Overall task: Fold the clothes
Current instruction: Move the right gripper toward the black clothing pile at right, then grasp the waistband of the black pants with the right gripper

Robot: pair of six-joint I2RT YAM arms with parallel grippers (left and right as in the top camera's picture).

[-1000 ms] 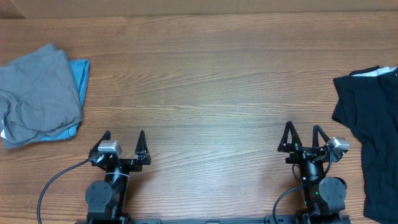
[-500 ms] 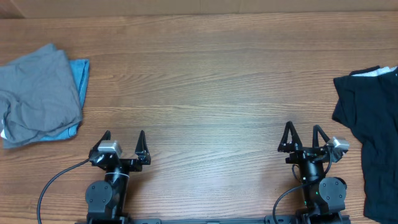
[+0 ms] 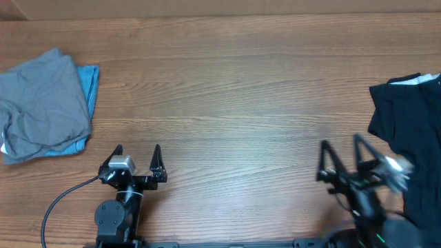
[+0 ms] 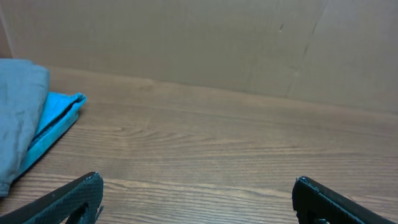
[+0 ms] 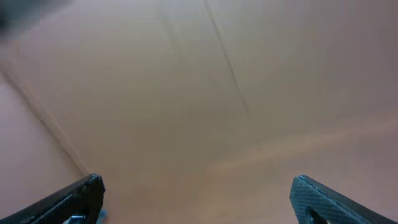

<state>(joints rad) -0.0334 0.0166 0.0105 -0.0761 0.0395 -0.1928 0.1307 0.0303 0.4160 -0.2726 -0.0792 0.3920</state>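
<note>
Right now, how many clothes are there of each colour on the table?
Grey garment: 1
Light-blue garment: 1
Black garment: 1, a crumpled heap that may hide more
Total: 3 that I can tell apart

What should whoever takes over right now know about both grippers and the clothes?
Left gripper: open, empty, at the near left of the table.
Right gripper: open, empty, blurred in the overhead view, next to the black clothes.
Clothes: the black clothes lie rumpled at the right edge, partly out of frame. A grey garment is folded on top of a light-blue piece at the left edge.
Done: the grey and light-blue pieces look folded.
Left: folding the black clothes. The black clothes are nearest the right gripper.
</note>
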